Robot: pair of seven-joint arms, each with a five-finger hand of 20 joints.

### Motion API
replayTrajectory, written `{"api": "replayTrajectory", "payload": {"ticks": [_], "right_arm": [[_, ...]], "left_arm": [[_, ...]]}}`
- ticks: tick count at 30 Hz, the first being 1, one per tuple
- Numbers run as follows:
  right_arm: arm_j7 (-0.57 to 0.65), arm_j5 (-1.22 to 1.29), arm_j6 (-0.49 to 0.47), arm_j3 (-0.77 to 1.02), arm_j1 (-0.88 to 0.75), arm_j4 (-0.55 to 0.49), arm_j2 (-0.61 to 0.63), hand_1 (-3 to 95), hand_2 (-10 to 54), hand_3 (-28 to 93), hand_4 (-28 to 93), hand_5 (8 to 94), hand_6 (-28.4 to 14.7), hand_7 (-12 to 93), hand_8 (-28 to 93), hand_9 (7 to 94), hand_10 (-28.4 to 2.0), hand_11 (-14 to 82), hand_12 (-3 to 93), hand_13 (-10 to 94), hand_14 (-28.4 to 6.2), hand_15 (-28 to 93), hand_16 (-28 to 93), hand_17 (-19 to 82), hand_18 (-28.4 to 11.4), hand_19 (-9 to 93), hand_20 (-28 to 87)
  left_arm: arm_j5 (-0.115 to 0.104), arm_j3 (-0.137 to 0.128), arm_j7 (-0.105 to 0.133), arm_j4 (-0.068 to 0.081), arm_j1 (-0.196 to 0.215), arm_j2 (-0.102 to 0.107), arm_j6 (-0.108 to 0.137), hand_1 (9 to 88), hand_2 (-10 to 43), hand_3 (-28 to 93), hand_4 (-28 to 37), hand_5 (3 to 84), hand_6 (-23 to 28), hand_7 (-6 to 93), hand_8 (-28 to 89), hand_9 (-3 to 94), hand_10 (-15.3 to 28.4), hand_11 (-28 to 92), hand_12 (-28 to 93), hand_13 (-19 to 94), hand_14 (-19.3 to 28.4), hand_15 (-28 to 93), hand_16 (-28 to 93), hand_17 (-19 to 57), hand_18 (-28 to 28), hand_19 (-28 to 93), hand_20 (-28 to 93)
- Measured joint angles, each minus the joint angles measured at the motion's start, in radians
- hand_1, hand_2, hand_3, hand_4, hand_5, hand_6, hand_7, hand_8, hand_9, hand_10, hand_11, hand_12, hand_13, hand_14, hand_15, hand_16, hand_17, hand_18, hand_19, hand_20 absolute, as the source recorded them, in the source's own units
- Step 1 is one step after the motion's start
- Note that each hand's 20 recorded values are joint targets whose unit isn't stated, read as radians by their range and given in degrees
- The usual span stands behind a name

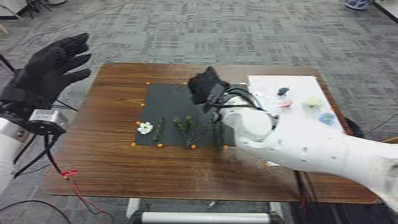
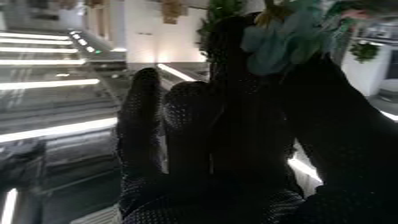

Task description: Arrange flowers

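L hand (image 1: 49,75) is up off the table's L side, palm turned in twd the table, fingers open & relaxed, nothing in it. R arm (image 1: 306,150) comes in from the R, across the near R part of the table (image 1: 111,112). A small white bit (image 1: 272,163) pokes out just beside the arm's near side.

Then the black mat (image 1: 162,102), w/ orange dots along its edges. White flower (image 1: 145,128) lies at its near L corner; 1st sprig (image 1: 159,129) just R of it, 2nd sprig (image 1: 185,129) approx mid-mat, 3rd sprig (image 1: 218,132) farther R, partly behind the R arm.

R hand (image 1: 206,87) is above the mat's far R part, pointing away from the robot. In the R wrist view, R hand (image 2: 195,135) has a blue-green bloom (image 2: 271,47) pinched btwn thumb & the nearest finger, up at the tips; other fingers are curled. Greenery (image 2: 222,17) shows beside the tips.

R of the mat, a white sheet (image 1: 266,84): blue flower (image 1: 327,118) nearest, then pink flower (image 1: 285,104) & pale yellow flower (image 1: 313,102), then a dark green piece (image 1: 283,91). Past the table, grey carpet (image 1: 195,35) & a blue/white pot (image 1: 358,4) at the far R.
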Motion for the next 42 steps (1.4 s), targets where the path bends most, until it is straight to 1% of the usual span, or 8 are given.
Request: {"api": "replayTrajectory", "payload": {"ticks": [3,5,11,19,22,25,33,42], "right_arm": [[0.024,0.012,0.053,-0.112,0.050,0.045,-0.082,53.3,-9.5,73,-28,77.9,5.4,42,-4,86.6,-2.1,24.3,53.0,66,-4.3,73,46,25,-17.0,70,52],[0.045,0.028,0.080,-0.175,0.083,0.058,-0.128,53.4,-9.5,73,-28,77.9,5.5,42,-4,86.7,-2.0,24.0,53.1,66,-4.3,73,46,25,-17.0,70,52],[0.062,0.040,0.083,-0.186,0.106,0.107,-0.233,54.5,-9.5,71,-28,77.9,5.6,42,-5,87.0,-1.9,22.8,53.7,66,-4.2,73,46,25,-17.0,70,52],[0.087,0.064,0.115,-0.286,0.177,0.191,-0.336,56.1,-9.5,69,-28,78.0,6.3,42,-6,87.5,-1.9,21.6,52.7,65,-4.3,73,46,24,-16.8,70,52],[0.091,0.067,0.118,-0.288,0.181,0.220,-0.360,57.6,-9.5,67,-28,78.0,6.4,42,-6,87.6,-1.8,20.7,52.1,65,-4.3,73,46,24,-16.6,70,52],[0.090,0.065,0.117,-0.283,0.178,0.250,-0.376,57.7,-9.5,66,-28,77.7,6.5,42,-6,88.0,-1.7,19.6,51.8,66,-4.2,73,45,24,-16.5,70,52],[0.088,0.063,0.085,-0.257,0.147,0.274,-0.381,56.5,-9.5,69,-28,77.0,6.6,42,-6,88.1,-1.7,17.4,50.5,65,-3.8,72,47,25,-16.0,70,51],[0.095,0.058,0.077,-0.264,0.128,0.283,-0.384,58.6,-9.5,66,-28,76.4,7.0,42,-6,88.1,-1.4,16.4,50.3,65,-3.6,71,48,25,-15.9,69,51]], "left_arm": [[0.000,0.003,0.004,0.000,-0.004,0.008,0.000,25.7,-7.1,58,-28.3,19.0,1.3,18.6,-8,11.6,8.0,18,19,3,10.9,35,-5,-12.8,19.2,32,10],[0.000,0.012,0.007,0.001,-0.010,0.013,0.000,25.7,-7.1,58,-28.3,19.0,1.4,18.6,-8,11.6,8.0,18,19,3,10.9,35,-5,-12.9,19.2,32,10],[0.001,0.042,0.012,0.004,-0.038,0.029,0.000,25.5,-7.0,58,-28.3,19.0,1.3,18.7,-8,11.6,8.0,18,19,3,10.9,35,-5,-12.8,19.2,32,10],[0.002,0.081,0.021,0.009,-0.080,0.049,0.000,25.5,-7.2,58,-28.3,19.0,1.3,18.7,-8,11.6,8.0,18,19,3,10.9,35,-5,-12.8,19.2,32,10],[0.002,0.104,0.023,0.014,-0.102,0.054,0.000,25.6,-7.2,58,-28.3,19.0,1.3,18.6,-8,11.6,8.1,18,19,3,10.9,35,-5,-12.7,19.2,32,10],[0.002,0.118,0.023,0.015,-0.117,0.055,0.000,25.6,-7.2,58,-28.3,19.0,1.3,18.6,-8,11.6,8.0,18,19,3,10.9,35,-6,-12.7,19.2,32,10],[0.002,0.130,0.024,0.018,-0.132,0.055,-0.001,25.5,-7.1,58,-28.3,19.0,1.3,18.6,-8,11.7,8.0,18,19,3,10.9,35,-5,-12.7,19.2,32,10],[0.002,0.154,0.025,0.029,-0.154,0.055,-0.008,25.6,-7.0,58,-28.3,19.0,1.3,18.5,-8,11.6,8.0,18,19,3,10.9,35,-5,-12.7,19.2,32,10]]}}
